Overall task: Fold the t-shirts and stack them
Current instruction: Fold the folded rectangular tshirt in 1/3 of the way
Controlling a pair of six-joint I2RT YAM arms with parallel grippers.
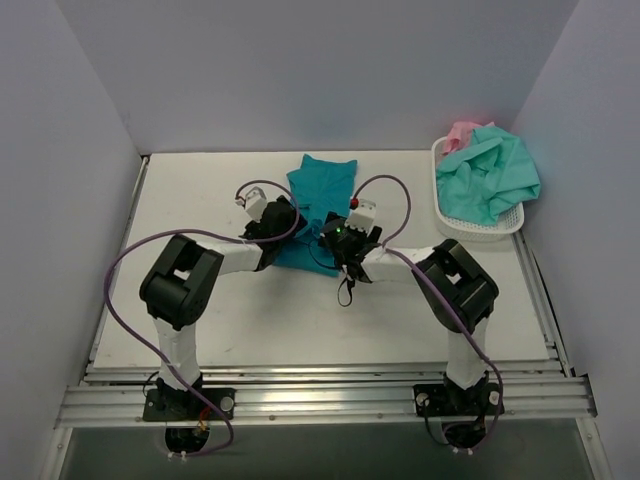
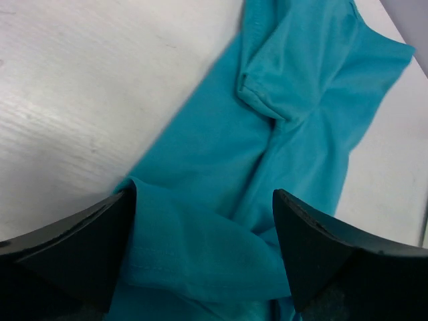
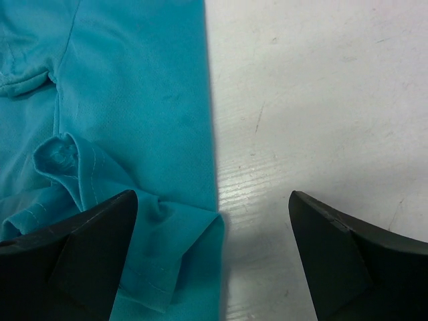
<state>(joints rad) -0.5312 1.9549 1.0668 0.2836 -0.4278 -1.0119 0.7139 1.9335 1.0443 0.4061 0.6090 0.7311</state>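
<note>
Three pale walls (image 1: 330, 70) enclose a white table (image 1: 200, 190) bearing one teal t-shirt (image 1: 322, 183).

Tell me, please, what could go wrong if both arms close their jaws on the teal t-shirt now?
The right gripper straddles the side edge of the teal t-shirt, half over bare table; it may catch only the curled hem corner and slip. The left gripper hangs over bunched cloth, so it may pinch extra layers and fold crookedly.
</note>
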